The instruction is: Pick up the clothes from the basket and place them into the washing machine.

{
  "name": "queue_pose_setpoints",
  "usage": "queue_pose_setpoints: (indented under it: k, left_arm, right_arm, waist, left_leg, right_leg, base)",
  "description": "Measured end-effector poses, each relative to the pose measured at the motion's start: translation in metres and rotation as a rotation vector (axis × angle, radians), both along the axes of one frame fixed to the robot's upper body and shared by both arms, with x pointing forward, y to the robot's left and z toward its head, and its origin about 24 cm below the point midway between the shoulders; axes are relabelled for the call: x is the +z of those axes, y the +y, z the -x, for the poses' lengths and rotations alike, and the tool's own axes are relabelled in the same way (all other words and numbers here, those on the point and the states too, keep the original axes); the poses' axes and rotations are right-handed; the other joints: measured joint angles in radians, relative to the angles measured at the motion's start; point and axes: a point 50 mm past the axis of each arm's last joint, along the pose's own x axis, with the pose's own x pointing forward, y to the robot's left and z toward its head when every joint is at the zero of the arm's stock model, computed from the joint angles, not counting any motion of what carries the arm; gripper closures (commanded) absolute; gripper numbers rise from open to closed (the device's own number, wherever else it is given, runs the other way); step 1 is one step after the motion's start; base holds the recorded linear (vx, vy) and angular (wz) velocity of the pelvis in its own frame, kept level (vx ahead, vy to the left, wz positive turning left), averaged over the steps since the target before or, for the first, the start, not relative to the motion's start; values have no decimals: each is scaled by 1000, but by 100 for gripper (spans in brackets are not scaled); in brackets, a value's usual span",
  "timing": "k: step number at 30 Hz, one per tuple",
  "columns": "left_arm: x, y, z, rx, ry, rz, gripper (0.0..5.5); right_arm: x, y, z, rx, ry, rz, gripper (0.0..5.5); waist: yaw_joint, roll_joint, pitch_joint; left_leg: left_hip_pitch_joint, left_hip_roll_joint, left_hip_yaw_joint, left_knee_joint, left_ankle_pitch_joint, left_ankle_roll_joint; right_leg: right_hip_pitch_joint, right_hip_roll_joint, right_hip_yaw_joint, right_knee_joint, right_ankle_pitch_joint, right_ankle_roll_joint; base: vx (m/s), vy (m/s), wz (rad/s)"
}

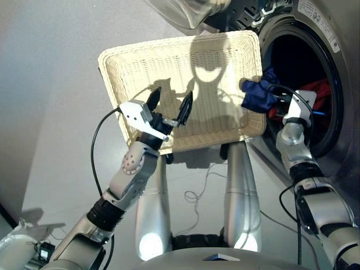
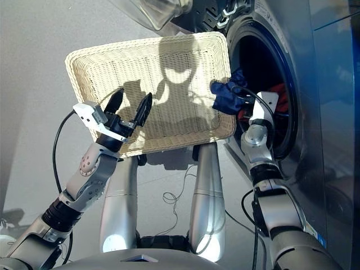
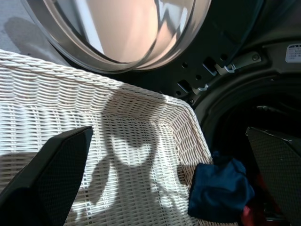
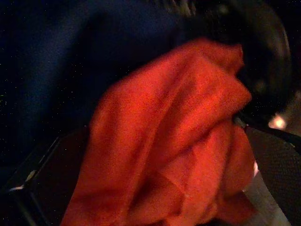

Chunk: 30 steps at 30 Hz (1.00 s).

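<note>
- Nearest the head camera: left gripper [image 1: 170, 107], raised over the near left part of the basket [image 1: 169, 56], two black fingers spread apart, nothing between them, not touching the wicker.
- Further right: right gripper [image 1: 279, 97], at the mouth of the washing machine [image 1: 332, 67], coral-red garment [image 1: 257, 94] between its fingers; fingers buried in cloth, so no telling whether clamped or slack.
- Navy garment hanging just past the basket's right rim, at the lip of the porthole, not yet inside the drum.
- Coral-red garment [image 4: 174, 141] already in the drum, filling the right wrist view, also glimpsed red behind the right forearm in the head views.
- Black garment not made out anywhere; possibly deep in the dark drum, cannot tell.
- Basket tilted up toward the machine, bare wicker inside, only shadows across it.
- Round door [image 3: 122, 28] swung open at the far side, above the basket's far rim, glass bulging outward.
- Step in hand, judged: working on the red piece inside the porthole.
- Next move calls for: pushing further into the drum past the rubber lip, then letting go well inside so the cloth cannot slide back out over the rim; afterwards drawing back without snagging the navy piece.
</note>
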Motion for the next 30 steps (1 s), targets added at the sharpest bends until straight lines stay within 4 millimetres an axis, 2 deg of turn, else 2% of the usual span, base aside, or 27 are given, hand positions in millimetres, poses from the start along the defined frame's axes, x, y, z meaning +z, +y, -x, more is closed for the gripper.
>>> queue_pose_setpoints:
  k: [3, 7, 17, 23, 26, 28, 30]
  left_arm:
    - [-1, -3, 1, -10, 6, -7, 0]
    - [0, -8, 1, -34, 0, -20, 0]
    - [4, -8, -1, -29, -16, -23, 0]
    - [5, -4, -1, -23, -22, -45, 0]
    - [6, -4, 0, -26, -26, -43, 0]
    - [7, -6, 1, -30, -27, -40, 0]
    - [7, -6, 1, -30, -28, -40, 0]
  right_arm:
    - [4, -20, 1, -89, 37, -6, 0]
    - [11, -32, 1, -131, 65, -1, 0]
    - [19, -24, -11, 28, 171, 113, 0]
    - [44, -22, -21, 38, 123, 118, 0]
    - [54, -27, -21, -11, 68, 55, 0]
    - [58, -34, -17, -82, -13, -73, 0]
    - [59, -34, -17, -80, -46, -101, 0]
  waist:
    - [16, 1, 0]
    - [37, 1, 0]
    - [40, 2, 0]
    - [41, 4, 0]
    - [46, 6, 0]
    - [54, 9, 1]
    - [61, 9, 1]
  left_leg:
    - [-1, -1, -1, 0, 0, 0]
    - [-6, -4, -2, 0, 1, 0]
    - [-34, -6, -5, 0, 5, -7]
    - [-73, -6, -9, 15, 5, -10]
    - [-91, -7, -11, 26, 5, -11]
    - [-99, -8, -14, 37, 3, -12]
    - [-101, -8, -16, 38, 2, -11]
  right_leg:
    - [0, -2, -1, 1, 0, 0]
    - [-4, -4, -2, 1, 1, -2]
    - [-30, -7, -7, 10, 2, -4]
    - [-72, -7, -7, 26, -3, -10]
    - [-91, -8, -7, 41, -5, -12]
    - [-98, -8, -7, 54, -11, -14]
    - [-102, -9, -7, 56, -12, -15]
  base:
    - [0, 0, 0]
    - [0, 0, 0]
    - [0, 0, 0]
    - [0, 0, 0]
    - [0, 0, 0]
    - [0, 0, 0]
    - [0, 0, 0]
